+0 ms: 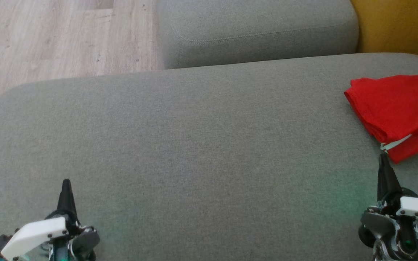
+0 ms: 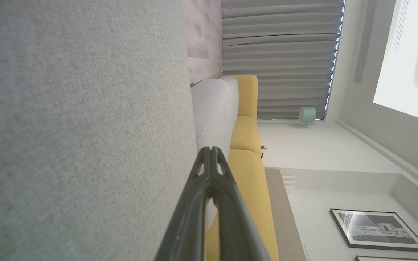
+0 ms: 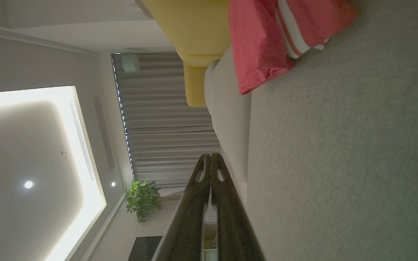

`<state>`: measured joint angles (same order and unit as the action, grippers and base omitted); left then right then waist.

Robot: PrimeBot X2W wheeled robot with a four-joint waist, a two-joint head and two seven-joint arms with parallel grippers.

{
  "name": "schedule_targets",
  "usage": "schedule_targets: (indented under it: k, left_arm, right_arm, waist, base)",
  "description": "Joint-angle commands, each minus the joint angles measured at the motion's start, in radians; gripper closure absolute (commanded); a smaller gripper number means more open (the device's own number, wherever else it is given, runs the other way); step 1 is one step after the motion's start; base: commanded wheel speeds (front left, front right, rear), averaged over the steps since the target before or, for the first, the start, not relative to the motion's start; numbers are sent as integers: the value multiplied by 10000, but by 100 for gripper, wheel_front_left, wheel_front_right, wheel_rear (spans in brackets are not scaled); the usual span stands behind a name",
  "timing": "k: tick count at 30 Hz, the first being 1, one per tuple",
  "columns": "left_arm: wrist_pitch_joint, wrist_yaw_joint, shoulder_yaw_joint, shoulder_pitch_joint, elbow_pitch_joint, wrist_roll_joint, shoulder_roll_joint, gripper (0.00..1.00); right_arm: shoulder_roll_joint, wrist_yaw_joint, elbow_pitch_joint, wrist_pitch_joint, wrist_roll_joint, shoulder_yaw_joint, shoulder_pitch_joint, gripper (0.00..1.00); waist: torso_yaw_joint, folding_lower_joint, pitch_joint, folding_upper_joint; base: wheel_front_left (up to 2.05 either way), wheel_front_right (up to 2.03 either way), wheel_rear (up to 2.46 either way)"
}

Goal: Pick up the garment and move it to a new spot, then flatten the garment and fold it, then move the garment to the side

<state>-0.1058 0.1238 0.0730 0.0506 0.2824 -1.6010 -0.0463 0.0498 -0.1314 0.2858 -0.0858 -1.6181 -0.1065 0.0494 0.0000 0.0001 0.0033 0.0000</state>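
Observation:
The garment [image 1: 397, 108] is red with a white stripe at one edge and lies folded at the right end of the grey sofa cushion [image 1: 194, 145]. It also appears in the right wrist view as the garment [image 3: 263, 40], resting on the cushion ahead of the fingers. My right gripper [image 1: 383, 156] is shut with nothing in it, its tip just short of the garment's near edge. Low at the left, my left gripper [image 1: 66, 182] is shut and holds nothing, hovering over bare cushion. In the wrist views the left gripper [image 2: 210, 149] and the right gripper [image 3: 210, 156] show their fingers pressed together.
A second grey cushion [image 1: 256, 29] lies behind the first. Wooden floor [image 1: 56, 36] is at the far left, and a yellow sofa part [image 1: 401, 25] at the far right. Curtains [image 2: 278, 58] and a wall picture [image 2: 376, 228] are beyond.

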Motion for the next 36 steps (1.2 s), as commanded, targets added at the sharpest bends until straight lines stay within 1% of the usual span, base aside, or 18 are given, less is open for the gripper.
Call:
schedule_targets:
  k: [1, 36]
  left_arm:
    - [-74, 69, 407, 575, -369, -77, -39, 100]
    - [-74, 69, 407, 575, -370, -77, -39, 100]
  right_arm:
    - [190, 7, -424, -70, -117, 182, 562, 100]
    - [121, 7, -419, -147, -36, 85, 570, 100]
  waist:
    - [0, -1, -2, 0]
    - [0, -1, -2, 0]
  base:
    - [0, 0, 0]
    - [0, 0, 0]
